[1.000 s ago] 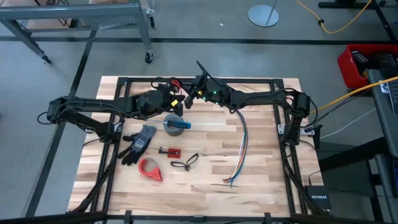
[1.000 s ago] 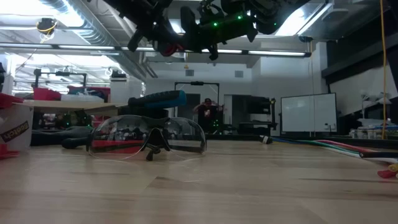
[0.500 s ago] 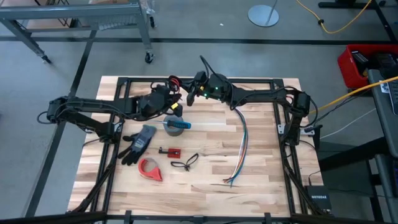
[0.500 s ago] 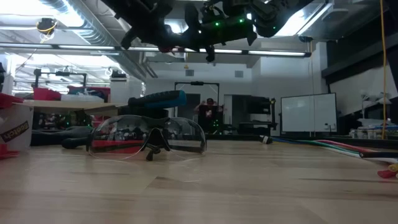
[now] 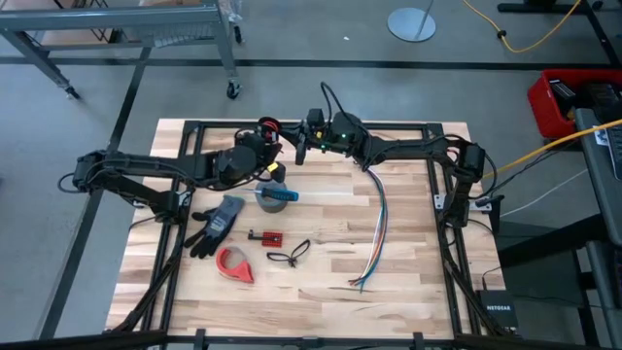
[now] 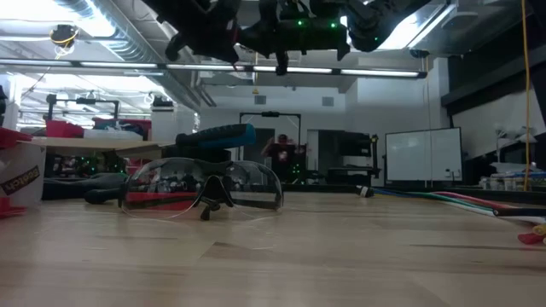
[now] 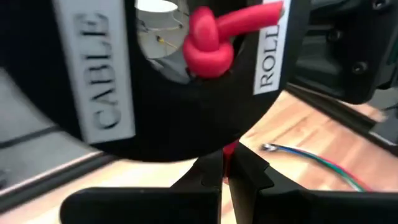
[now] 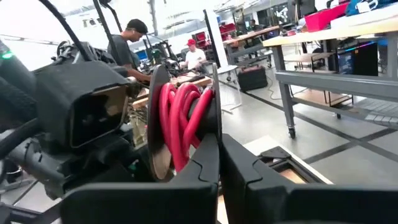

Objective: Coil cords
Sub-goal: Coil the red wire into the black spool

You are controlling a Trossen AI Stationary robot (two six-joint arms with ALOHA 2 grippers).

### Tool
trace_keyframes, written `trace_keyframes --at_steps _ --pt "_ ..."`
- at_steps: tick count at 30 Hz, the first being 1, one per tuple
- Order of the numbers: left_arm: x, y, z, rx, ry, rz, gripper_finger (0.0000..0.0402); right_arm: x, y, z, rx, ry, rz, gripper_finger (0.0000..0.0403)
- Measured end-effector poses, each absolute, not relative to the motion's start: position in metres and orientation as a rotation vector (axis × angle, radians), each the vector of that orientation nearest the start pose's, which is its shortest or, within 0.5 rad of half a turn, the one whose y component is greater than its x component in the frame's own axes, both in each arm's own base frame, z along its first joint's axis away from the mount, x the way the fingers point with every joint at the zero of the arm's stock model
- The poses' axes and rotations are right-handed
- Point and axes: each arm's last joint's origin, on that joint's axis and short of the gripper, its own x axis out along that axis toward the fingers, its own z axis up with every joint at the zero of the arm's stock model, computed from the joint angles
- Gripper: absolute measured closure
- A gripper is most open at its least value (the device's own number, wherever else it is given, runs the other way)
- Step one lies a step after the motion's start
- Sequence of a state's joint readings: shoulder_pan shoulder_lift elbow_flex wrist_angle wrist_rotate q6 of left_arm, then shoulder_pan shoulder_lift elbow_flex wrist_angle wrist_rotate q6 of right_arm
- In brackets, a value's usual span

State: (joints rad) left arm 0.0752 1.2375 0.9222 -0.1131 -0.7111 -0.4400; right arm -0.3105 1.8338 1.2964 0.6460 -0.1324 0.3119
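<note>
Near upper centre of the high view both arms meet above the far edge of the table. The red cord sits wound on a black spool lettered CABLE, raised off the surface between the two tools. Left gripper has its fingers pressed together on the red cord below the spool's rim, the cord showing just above the fingertips in the left wrist view. Right gripper is also pressed together, fingers meeting at the spool's edge beside the red windings; whether they pinch the flange or the cord itself I cannot tell. Below the arms, at frame centre: grey tape roll with a blue-handled tool across it. Left of it, a grey-and-black glove; lower, a red tape dispenser, a small red-black part, black-framed safety glasses. Right of centre, a multicoloured wire bundle runs down-frame. Low view: safety glasses on the light wood top, in front. Workshop beyond, benches, people standing.
</note>
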Motion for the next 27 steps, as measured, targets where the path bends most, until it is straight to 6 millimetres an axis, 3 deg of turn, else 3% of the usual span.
trace_keyframes --at_steps 13,27 --pt "0.254 0.026 0.304 -0.111 0.268 0.901 0.0401 0.401 -0.139 0.296 0.323 -0.104 0.007 0.0402" --pt "0.236 0.021 0.313 -0.083 0.3 0.881 0.0401 0.399 -0.139 0.295 0.326 -0.067 0.158 0.0402"
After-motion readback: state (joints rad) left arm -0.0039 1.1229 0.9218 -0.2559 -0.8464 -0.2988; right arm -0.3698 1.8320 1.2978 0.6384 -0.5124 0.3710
